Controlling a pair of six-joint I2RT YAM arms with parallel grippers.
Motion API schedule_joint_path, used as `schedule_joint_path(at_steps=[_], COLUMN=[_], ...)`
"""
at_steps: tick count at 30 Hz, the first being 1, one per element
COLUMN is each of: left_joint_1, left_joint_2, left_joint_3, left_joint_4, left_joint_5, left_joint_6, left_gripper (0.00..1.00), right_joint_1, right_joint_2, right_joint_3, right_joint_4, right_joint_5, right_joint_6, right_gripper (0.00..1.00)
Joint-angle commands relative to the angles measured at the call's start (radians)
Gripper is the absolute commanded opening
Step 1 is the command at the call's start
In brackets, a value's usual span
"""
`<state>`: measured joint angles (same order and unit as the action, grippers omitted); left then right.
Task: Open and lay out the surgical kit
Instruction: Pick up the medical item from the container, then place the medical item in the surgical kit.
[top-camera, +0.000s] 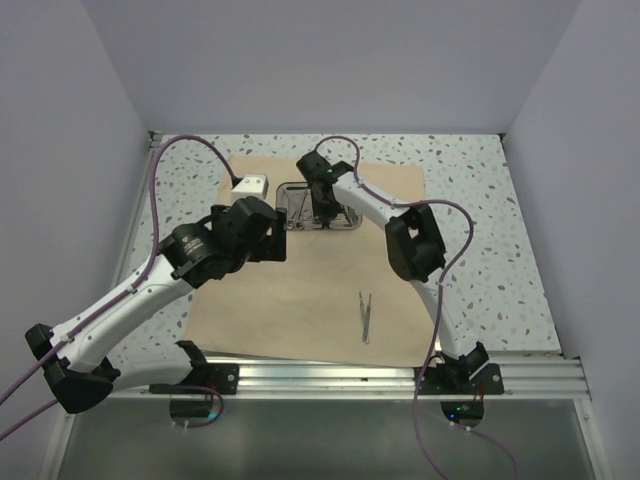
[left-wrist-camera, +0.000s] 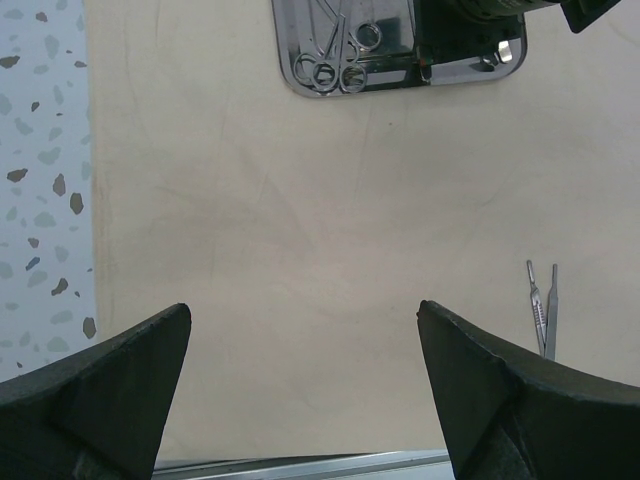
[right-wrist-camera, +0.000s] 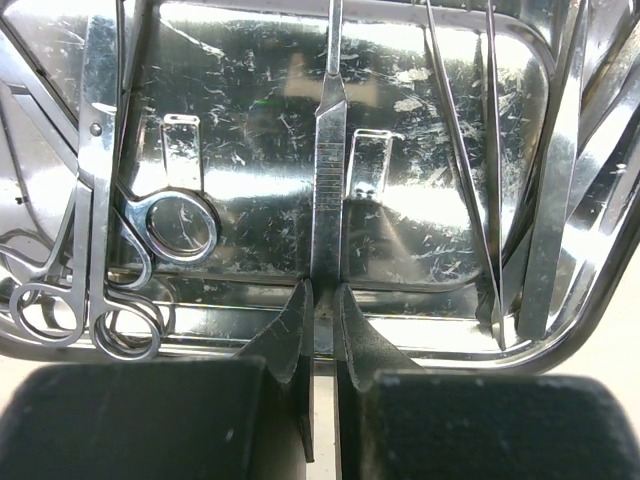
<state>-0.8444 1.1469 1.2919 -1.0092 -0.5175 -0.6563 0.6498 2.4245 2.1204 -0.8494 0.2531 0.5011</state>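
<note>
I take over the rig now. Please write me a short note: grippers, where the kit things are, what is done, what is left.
Left gripper: open, empty, above the cloth wrap.
Right gripper: in the steel tray, shut on a flat handle.
Done: wrap spread flat; two scalpel handles lie on it, near side.
To do: scissors and other tools are in the tray; lay them out.

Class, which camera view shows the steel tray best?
Right wrist: the tray fills the frame, instruments distinct. Left wrist shows its near part at the top edge. Top external shows it small, partly behind the right arm.
</note>
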Motion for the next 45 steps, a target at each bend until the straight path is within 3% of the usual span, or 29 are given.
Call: schedule_joint_path(at_steps=[1, 9, 14, 18, 21, 25, 30, 39, 45], left_joint_1=[0.007, 0.011, 0.019, 0.047, 0.103, 0.162, 0.200, 0.217, 0.219], left_joint_2=[-0.021, -0.041, -0.015, 0.014, 0.033, 0.086, 0.134, 0.155, 0.103], left_joint_3=[0.001, 0.020, 0.040, 0.063, 0.064, 0.072, 0.101, 0.113, 0.070], left_joint_4=[0.049, 0.058, 0.072, 0.090, 0.133, 0.158, 0.184, 0.185, 0.161], left_joint_5=[0.011, -0.018, -0.001, 0.007, 0.106, 0.188, 0.237, 0.272, 0.272], left_joint_6=[0.035, 0.053, 0.098, 0.133, 0.185, 0.214, 0.239, 0.245, 0.239], left_gripper=[0.99, 0.99, 0.99, 0.99, 1.00, 1.00, 0.99, 0.99, 0.99], right_joint_1=[0.007, -0.007, -0.009, -0.003, 0.016, 0.063, 0.169, 0.364, 0.387], right_joint_2=[0.009, -0.129, -0.280, -0.470, -0.652, -0.876, -1.028, -1.085, -1.058], right_joint_3=[0.085, 0.113, -0.038, -0.358, -0.595, -0.836, -1.109, -1.316, -1.338], right_joint_4=[-0.065, -0.123, -0.119, -0.056, 0.004, 0.042, 0.088, 0.184, 0.182], right_joint_5=[0.025, 0.031, 0.031, 0.011, 0.009, 0.012, 0.000, -0.003, 0.008], right_joint_6=[-0.027, -0.026, 0.010, 0.065, 0.123, 0.214, 0.379, 0.616, 0.654], right_gripper=[0.00, 0.00, 0.00, 0.00, 0.00, 0.00, 0.00, 0.00, 0.00])
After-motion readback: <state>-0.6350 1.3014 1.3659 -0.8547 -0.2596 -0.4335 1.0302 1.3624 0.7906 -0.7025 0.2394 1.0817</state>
